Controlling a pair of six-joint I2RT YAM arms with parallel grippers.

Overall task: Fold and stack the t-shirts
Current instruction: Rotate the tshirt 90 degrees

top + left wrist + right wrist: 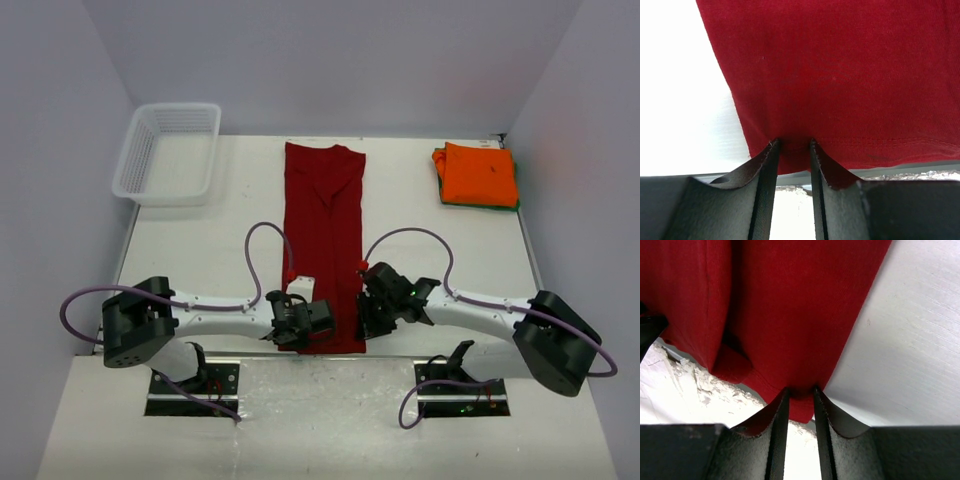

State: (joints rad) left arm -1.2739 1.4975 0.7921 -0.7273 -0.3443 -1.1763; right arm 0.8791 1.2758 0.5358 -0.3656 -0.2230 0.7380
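The dark red t-shirt [322, 230] lies as a long narrow strip down the middle of the table, collar end far, hem at the near edge. My left gripper [305, 325] is closing on the hem's near left corner; in the left wrist view the red cloth [840, 75] is between the tips of that gripper [792, 145]. My right gripper [368, 318] is closing on the near right corner, and the hem [790, 315] sits between its tips [801, 390]. A folded orange t-shirt [478, 175] lies at the far right on a green one [480, 206] showing only an edge.
A white mesh basket [168, 150] stands at the far left corner. The table's near edge [250, 352] runs just under both grippers. Purple cables [262, 240] loop above each arm. Grey walls close in the left, back and right.
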